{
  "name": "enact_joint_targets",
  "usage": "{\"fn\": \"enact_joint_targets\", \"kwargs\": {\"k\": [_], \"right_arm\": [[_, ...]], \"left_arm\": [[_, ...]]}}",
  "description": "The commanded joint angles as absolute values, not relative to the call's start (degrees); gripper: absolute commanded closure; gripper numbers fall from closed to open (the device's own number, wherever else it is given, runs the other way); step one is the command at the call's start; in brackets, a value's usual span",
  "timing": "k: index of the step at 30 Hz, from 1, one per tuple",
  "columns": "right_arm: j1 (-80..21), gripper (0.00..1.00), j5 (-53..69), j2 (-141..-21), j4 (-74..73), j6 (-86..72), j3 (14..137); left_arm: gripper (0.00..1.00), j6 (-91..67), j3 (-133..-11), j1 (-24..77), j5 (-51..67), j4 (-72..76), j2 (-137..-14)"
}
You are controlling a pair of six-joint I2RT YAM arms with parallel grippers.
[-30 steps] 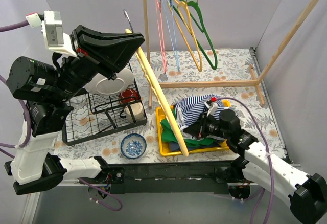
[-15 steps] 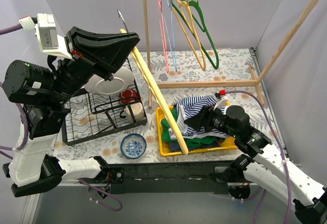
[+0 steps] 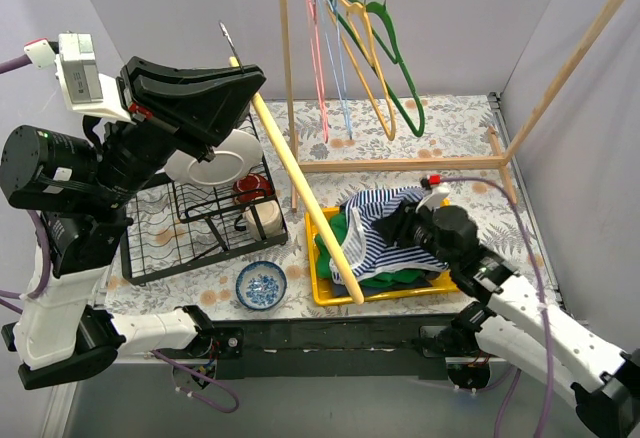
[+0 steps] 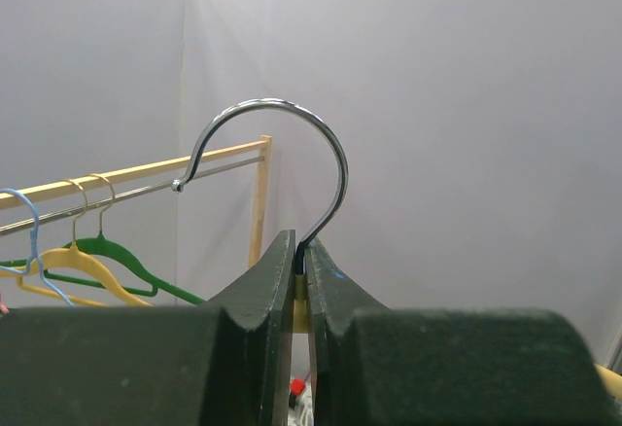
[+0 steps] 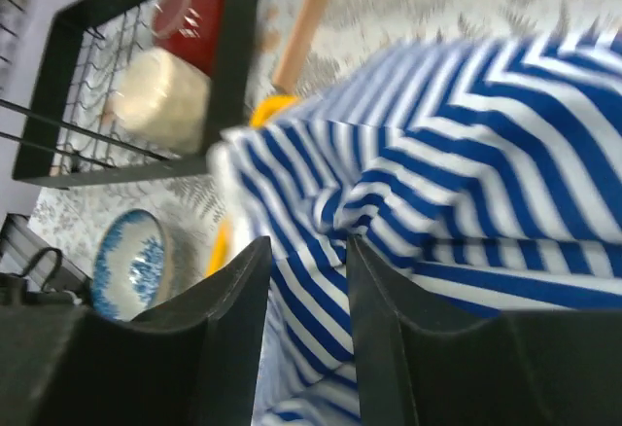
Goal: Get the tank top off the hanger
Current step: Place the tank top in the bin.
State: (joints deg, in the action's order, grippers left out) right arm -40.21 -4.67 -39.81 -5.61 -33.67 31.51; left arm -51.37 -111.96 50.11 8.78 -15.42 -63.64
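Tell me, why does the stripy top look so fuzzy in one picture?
Right wrist view: the stripy top and the bowl are smeared and soft, likely from motion or closeness. Left wrist view: the hanger hook is crisp against the plain wall. Top view: sharp and evenly lit, no glare.

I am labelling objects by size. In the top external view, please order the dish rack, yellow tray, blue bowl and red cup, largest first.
1. dish rack
2. yellow tray, partly covered by clothes
3. blue bowl
4. red cup, partly hidden in the rack, so less sure
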Motion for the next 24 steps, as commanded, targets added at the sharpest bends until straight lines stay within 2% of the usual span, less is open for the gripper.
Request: {"fn": "enact_joint_targets", "kwargs": {"k": [1, 4, 6, 9, 13, 16, 20, 24], "right_arm": [[-40.3, 0.59, 2.7, -40.5, 9.6, -41.9, 12.3], [-40.3, 0.67, 4.2, -40.4, 15.1, -46.0, 3.1], [-40.3, 0.67, 4.2, -39.4, 14.5, -45.6, 2.6], [-40.3, 0.62, 2.9, -36.7, 8.5, -42.7, 6.4], [-40.3, 0.46, 0.3, -33.8, -2.6, -40.9, 14.9], [-40.3, 0.38, -5.3, -32.1, -12.0, -40.3, 23.8], [-40.3, 0.38, -12.6, -31.2, -23.7, -38.6, 33.4], [-40.3, 0.43, -20.6, -31.0, -29.9, -37.3, 36.2]], "left_arm": [[1.0, -50.6, -112.3, 50.3, 8.1, -14.1, -63.3], [1.0, -50.2, -111.5, 50.3, 9.1, -14.2, -63.5], [1.0, -50.1, -111.3, 50.2, 9.7, -14.1, -63.7], [1.0, -50.1, -111.2, 50.3, 9.8, -13.8, -63.9], [1.0, -50.4, -112.1, 50.2, 10.2, -13.8, -64.3], [1.0, -50.6, -112.1, 50.3, 10.1, -13.9, -64.2], [1.0, -51.1, -111.4, 50.3, 10.1, -13.6, -63.9], [1.0, -51.2, -111.2, 50.2, 10.1, -13.8, -64.0]]}}
